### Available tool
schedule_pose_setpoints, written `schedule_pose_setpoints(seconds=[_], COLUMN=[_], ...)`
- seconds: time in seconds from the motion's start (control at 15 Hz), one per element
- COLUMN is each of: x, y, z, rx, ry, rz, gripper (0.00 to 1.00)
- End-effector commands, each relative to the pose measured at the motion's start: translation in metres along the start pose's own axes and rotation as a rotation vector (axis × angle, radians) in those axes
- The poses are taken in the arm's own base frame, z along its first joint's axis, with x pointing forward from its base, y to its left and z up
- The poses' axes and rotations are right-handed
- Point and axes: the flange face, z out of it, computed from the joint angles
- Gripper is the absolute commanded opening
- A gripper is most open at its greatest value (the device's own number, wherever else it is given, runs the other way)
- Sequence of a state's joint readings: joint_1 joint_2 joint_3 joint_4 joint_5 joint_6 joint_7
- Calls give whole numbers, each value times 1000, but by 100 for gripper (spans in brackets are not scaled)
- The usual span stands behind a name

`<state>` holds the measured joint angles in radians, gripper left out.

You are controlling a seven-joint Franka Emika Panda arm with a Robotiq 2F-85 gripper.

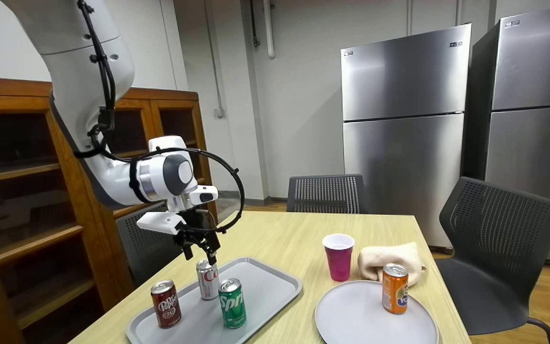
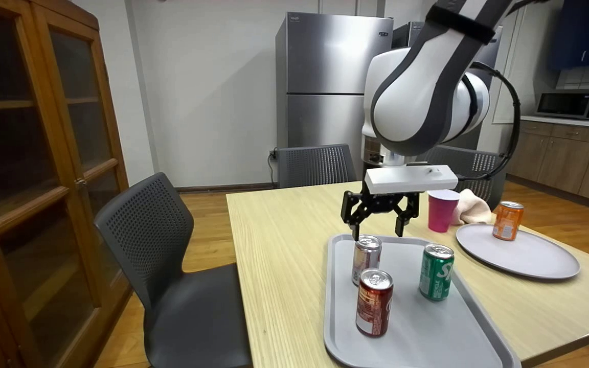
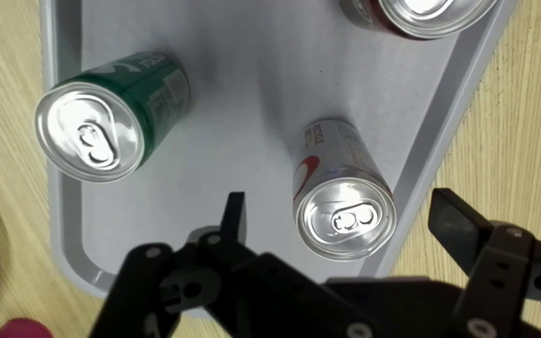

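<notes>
My gripper (image 1: 200,257) is open and empty just above the silver Coke can (image 1: 207,282). In an exterior view the gripper (image 2: 378,232) points down with its fingers apart over that can (image 2: 366,260). In the wrist view the can's top (image 3: 345,220) lies between the two spread fingers (image 3: 337,204), touching neither. The can stands upright on a grey tray (image 1: 268,282). A dark red Dr Pepper can (image 1: 166,306) and a green Sprite can (image 1: 233,306) stand upright on the same tray. The red can (image 3: 432,14) is cut off in the wrist view.
A round grey plate (image 1: 351,315) beside the tray bears an orange Fanta can (image 1: 395,289). A pink cup (image 1: 339,258) and a crumpled cream cloth (image 1: 401,258) are behind the plate. Dark chairs (image 2: 192,306) stand around the wooden table (image 2: 274,255).
</notes>
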<state>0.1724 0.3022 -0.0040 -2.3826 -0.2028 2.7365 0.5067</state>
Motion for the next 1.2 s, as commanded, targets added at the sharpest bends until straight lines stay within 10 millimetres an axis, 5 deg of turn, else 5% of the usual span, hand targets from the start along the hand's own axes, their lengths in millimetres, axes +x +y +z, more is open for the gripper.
schedule_pose_setpoints(seconds=[0.0, 0.93, 1.0, 1.13], x=[12, 23, 23, 23], y=[-7, -16, -17, -17], z=[9, 35, 35, 36], rx=[4, 11, 12, 13], ry=[-7, -38, -38, -39], rz=[-1, 20, 22, 22], gripper=[100, 100, 75, 66])
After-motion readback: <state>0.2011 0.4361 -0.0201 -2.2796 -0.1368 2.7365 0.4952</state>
